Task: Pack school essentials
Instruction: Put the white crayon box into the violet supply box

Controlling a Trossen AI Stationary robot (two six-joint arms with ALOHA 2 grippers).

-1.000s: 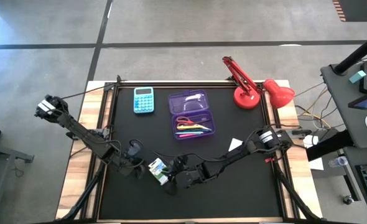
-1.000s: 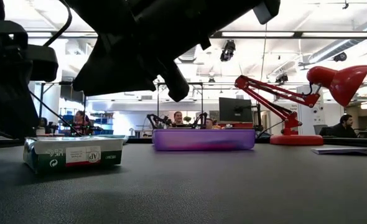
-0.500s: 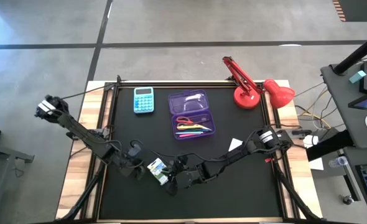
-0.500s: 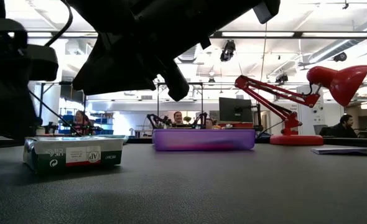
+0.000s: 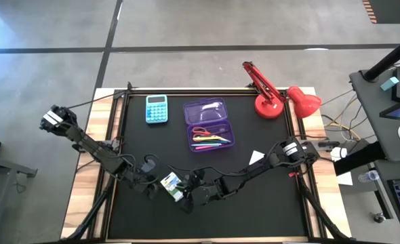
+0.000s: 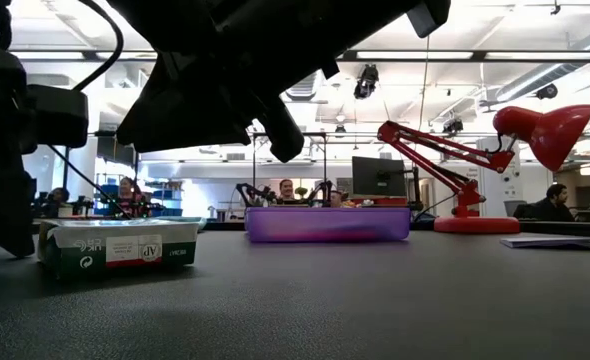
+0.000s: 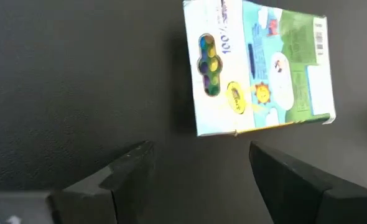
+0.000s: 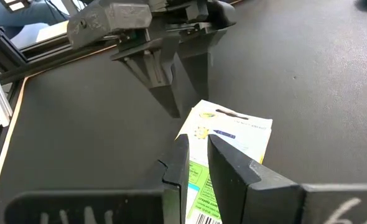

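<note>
On the black table [image 5: 268,203], a purple stationery case [image 5: 210,127] is seen open at the far middle, with red-handled scissors [image 5: 201,131] and pens [image 5: 211,141] inside. Left of the middle, the green-and-white packet [image 5: 171,186] lies flat between both claws. The left gripper [image 5: 150,181] is spread wide just left of it. The right gripper [image 8: 199,163], fingers nearly pressed together, is held over the packet without pinching it.

Black-topped table [image 5: 268,203] is carrying: calculator [image 5: 156,108] at 11 o'clock, purple case [image 5: 209,125] at 12, red lamp [image 5: 274,95] at 1, white square [image 5: 256,158] at 3, packet [image 5: 171,186] at 7.
</note>
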